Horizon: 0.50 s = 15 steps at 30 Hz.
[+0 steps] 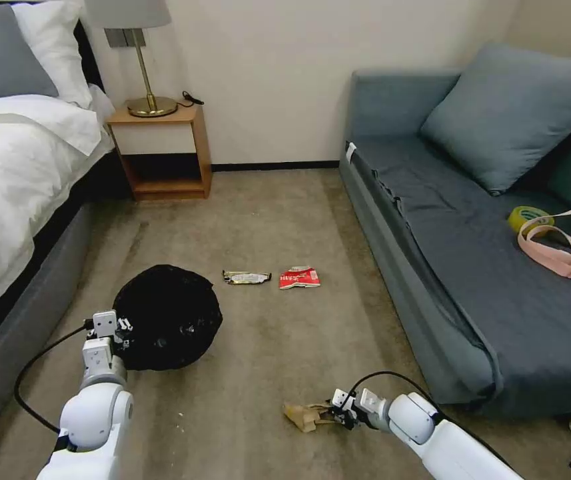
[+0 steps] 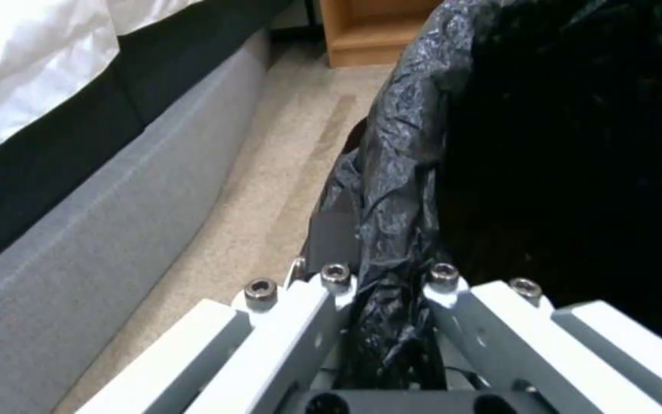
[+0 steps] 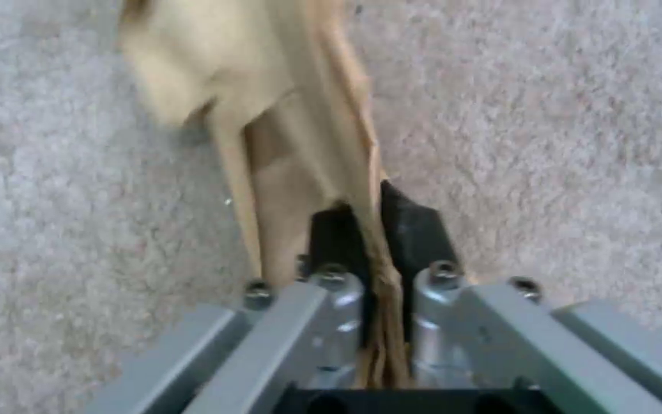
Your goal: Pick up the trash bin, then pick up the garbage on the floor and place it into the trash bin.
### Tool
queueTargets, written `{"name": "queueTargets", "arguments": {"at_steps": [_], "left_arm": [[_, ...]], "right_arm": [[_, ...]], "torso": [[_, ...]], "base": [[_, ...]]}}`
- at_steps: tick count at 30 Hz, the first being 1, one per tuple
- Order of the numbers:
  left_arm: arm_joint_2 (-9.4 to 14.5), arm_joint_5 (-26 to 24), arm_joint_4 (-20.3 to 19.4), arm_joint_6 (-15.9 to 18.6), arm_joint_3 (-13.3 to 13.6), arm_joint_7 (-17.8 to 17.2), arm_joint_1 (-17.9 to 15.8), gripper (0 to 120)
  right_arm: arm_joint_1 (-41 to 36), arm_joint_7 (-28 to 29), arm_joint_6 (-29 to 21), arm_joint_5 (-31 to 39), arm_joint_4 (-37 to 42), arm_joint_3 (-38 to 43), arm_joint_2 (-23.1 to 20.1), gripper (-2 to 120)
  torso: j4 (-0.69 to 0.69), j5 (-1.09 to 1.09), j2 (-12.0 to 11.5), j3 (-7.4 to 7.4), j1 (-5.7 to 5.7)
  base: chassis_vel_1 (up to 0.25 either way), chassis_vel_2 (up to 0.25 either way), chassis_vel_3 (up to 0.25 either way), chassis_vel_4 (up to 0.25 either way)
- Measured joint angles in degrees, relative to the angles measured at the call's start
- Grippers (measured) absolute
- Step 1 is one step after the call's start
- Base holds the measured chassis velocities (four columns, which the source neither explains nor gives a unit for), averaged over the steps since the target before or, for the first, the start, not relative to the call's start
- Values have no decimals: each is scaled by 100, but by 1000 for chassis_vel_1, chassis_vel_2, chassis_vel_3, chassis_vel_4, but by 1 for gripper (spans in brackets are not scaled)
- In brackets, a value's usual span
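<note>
The trash bin (image 1: 168,317), covered by its glossy black bag (image 2: 500,144), hangs near the bed's side, and my left gripper (image 1: 120,328) is shut on its rim and bag (image 2: 392,270). Low at the front, my right gripper (image 1: 336,415) is shut on the tan paper scrap (image 1: 302,415), which sticks out from between the fingers (image 3: 300,115) just over the carpet. Farther ahead on the carpet lie two more pieces of garbage: a dark silvery wrapper (image 1: 246,277) and, beside it, a red-white packet (image 1: 299,277).
A bed (image 1: 12,173) runs along the left, with its grey base (image 2: 93,230) close to the bin. A wooden nightstand (image 1: 162,150) with a lamp stands at the back wall. A blue-grey sofa (image 1: 485,267) bounds the right and carries tape and a pink strap.
</note>
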Motion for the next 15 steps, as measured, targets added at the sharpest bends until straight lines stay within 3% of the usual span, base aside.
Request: {"name": "queueTargets", "arguments": {"at_steps": [8, 15], "left_arm": [[86, -50, -11, -13, 39, 76, 1, 2], [182, -73, -40, -24, 165, 215, -39, 2]], "right_arm": [[15, 39, 70, 347, 255, 354, 18, 0], [398, 189, -27, 1027, 795, 790, 396, 0]], "torso": [[0, -1, 0, 0, 0], [0, -1, 0, 0, 0]], "base": [[0, 0, 0, 0], [0, 0, 0, 0]]}}
